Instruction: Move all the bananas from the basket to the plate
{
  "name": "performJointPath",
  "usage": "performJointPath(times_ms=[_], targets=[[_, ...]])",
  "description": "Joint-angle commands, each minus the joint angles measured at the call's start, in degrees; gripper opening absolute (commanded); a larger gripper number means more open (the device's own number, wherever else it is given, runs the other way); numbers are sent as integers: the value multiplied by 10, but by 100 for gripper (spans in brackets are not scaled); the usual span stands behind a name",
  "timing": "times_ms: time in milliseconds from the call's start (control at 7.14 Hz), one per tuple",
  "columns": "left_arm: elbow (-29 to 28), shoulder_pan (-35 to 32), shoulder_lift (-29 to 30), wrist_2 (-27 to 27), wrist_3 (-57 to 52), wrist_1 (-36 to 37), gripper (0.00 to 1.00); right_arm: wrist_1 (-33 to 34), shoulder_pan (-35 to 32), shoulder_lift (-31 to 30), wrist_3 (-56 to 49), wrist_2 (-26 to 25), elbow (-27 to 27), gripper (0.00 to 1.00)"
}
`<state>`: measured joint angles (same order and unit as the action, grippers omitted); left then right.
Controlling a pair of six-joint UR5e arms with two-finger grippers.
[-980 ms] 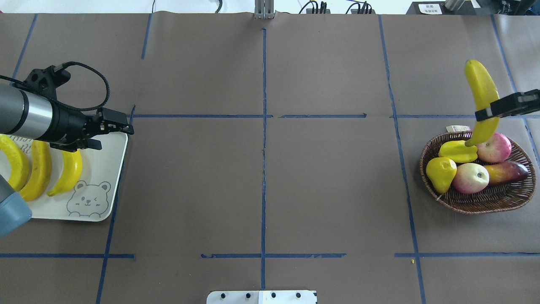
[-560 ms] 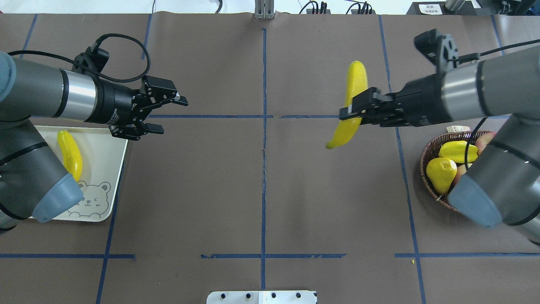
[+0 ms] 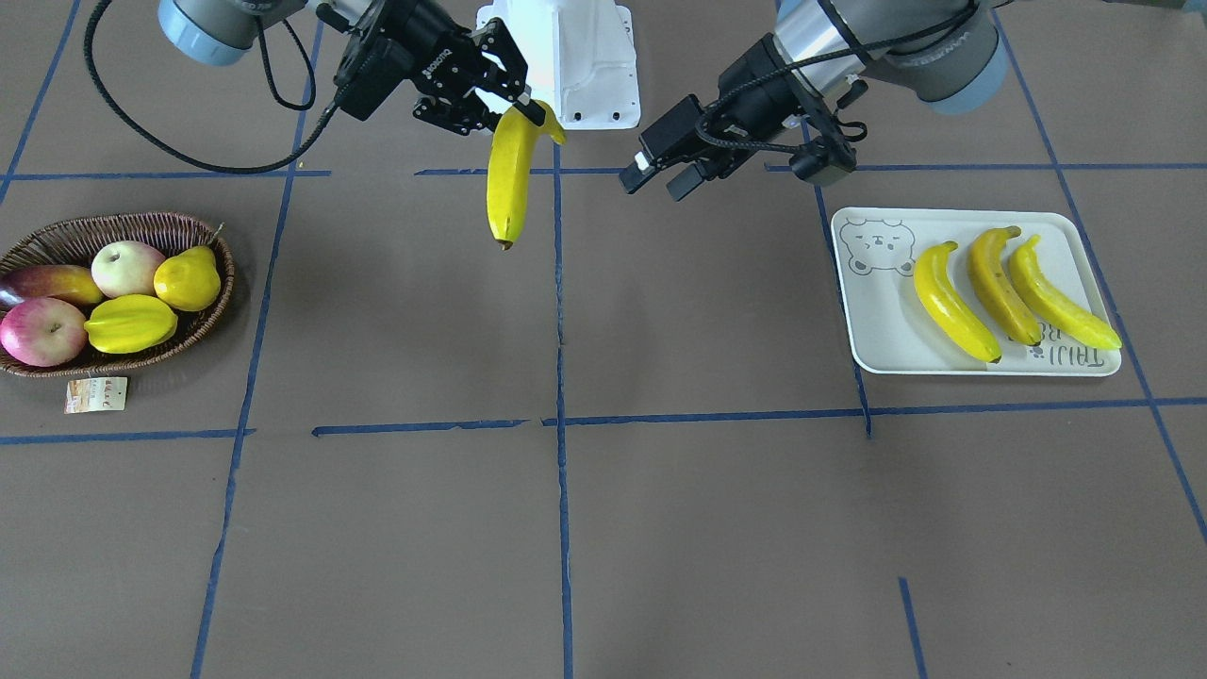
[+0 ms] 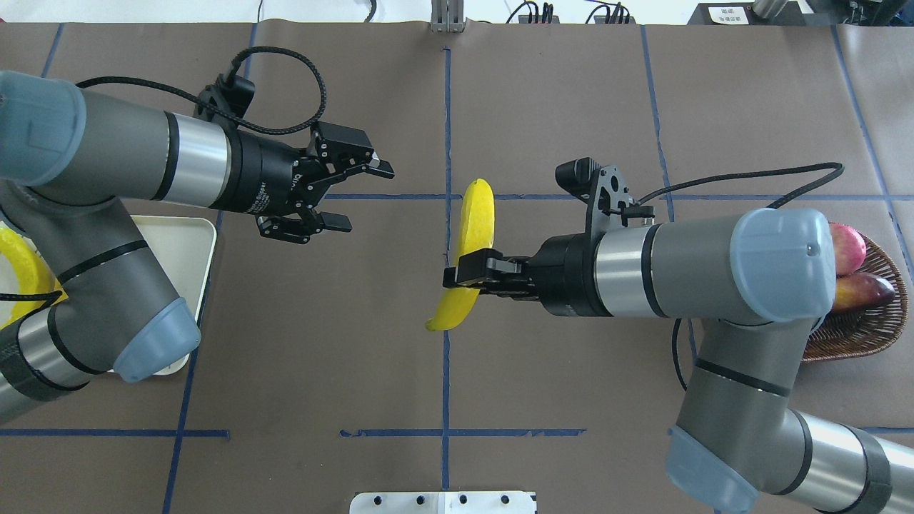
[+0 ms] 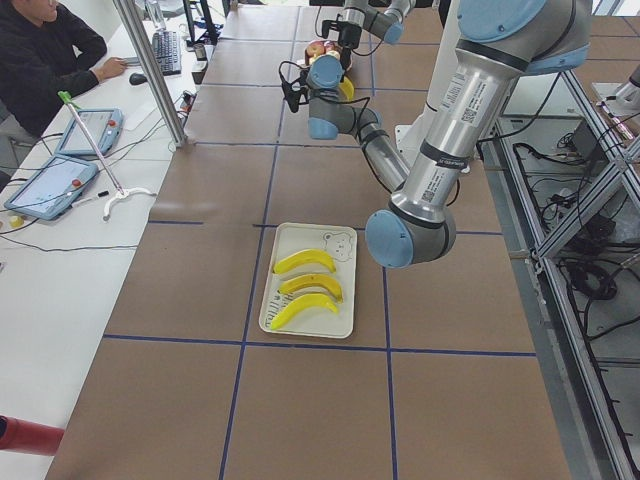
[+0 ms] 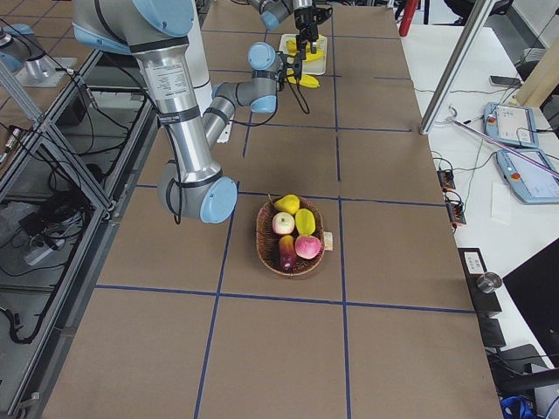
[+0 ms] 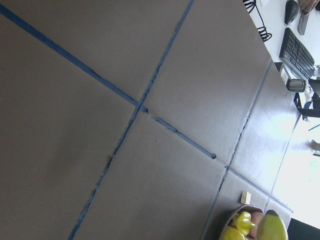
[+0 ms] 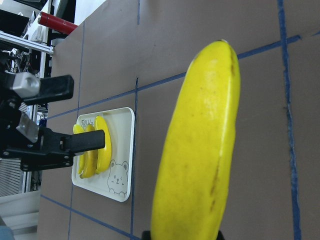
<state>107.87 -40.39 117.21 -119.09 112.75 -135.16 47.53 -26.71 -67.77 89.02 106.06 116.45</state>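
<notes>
At upper centre of the front-facing view, one banana (image 3: 509,184) is held clamped in the right gripper (image 3: 517,102). It is hung close to vertical, tip down, clear of the bench (image 3: 660,528). From overhead it is seen at frame centre, lying across the vertical blue tape line (image 4: 447,107). The gripper fingers are closed on it a bit past mid-length, toward the end nearer the frame bottom.

Just right of the banana in the front-facing view, the left gripper (image 3: 660,172) is seen with jaws spread and nothing between them. It is pointed at the banana, and a gap is left between the two.

At right of the front-facing frame, the plate (image 3: 882,344) is set flat on the bench. On it three bananas (image 3: 1001,288) are laid side by side, diagonal and roughly parallel, next to the bear print (image 3: 879,247). The lettering at the plate's lower right is partly covered by them.

At the left edge of the same frame, well apart from the plate, the basket (image 3: 57,240) is placed. It is filled with two apples (image 3: 127,267), a pear (image 3: 189,281), a starfruit (image 3: 132,322) and a dark red fruit (image 3: 47,283). A paper tag (image 3: 94,394) is laid on the bench just below the basket rim.

Right wrist view: the centre is filled by the held banana, with the left gripper at the left edge and the loaded plate below it. Left wrist view: mostly bench and tape are shown, with the basket caught in the lower right corner.
</notes>
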Motion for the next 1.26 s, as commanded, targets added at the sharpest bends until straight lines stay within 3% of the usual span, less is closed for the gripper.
performJointPath(times_ms=[0, 560, 1120], targets=[[-14, 21, 34, 0, 1, 0, 100, 0, 24, 4, -2, -12, 1, 1], [-27, 62, 57, 12, -2, 0, 100, -1, 27, 8, -3, -15, 2, 1], [-76, 72, 77, 20, -4, -33, 99, -1, 29, 8, -2, -15, 3, 1]])
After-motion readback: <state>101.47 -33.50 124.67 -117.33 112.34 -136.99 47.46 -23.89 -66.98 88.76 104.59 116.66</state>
